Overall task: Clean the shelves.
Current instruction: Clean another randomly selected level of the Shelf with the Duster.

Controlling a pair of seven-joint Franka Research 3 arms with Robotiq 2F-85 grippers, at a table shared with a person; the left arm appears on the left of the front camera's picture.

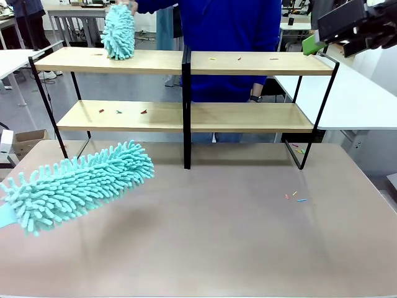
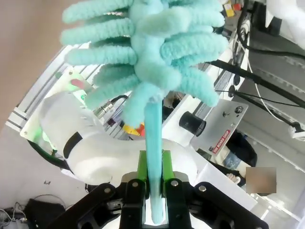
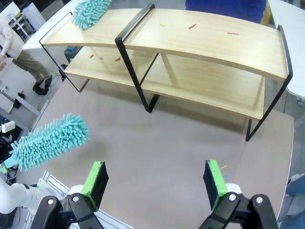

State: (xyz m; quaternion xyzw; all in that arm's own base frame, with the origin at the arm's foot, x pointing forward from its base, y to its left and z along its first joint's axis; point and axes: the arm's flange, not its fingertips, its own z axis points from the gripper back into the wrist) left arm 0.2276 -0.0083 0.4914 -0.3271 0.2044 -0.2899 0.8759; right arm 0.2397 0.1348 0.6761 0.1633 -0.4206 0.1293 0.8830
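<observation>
Brown table [image 1: 248, 248] is the biggest thing, running edge to edge in the front view. The shelves [image 1: 186, 65] stand across its far half: two long light-wood boards, thin blk frame, blk centre post, both boards level. Behind them is a person [image 1: 223, 37] in a blue top, w/ a second duster [image 1: 119, 32] standing upright on the top board's left end. My own teal duster [image 1: 80, 183] is over the table's near-left part, head tilted and its tip aimed toward the shelves' left side. It stops short of the frame and isn't touching it, w/ a soft shadow on the table under it. My L pincer [image 2: 153, 169] is clamped on the duster's flat pale handle [image 2: 153, 133], green pads tight on both sides, so the shelves are ahead and to the right of that grip. My R pincer [image 3: 155, 183] has its fingers wide apart w/ nothing between them. It is up high by the rack's right end, and in the R wrist view the shelves lie beyond the fingertips, well apart. Small coloured scraps [image 1: 239, 59] dot both boards, w/ a few more on the table's right side.
</observation>
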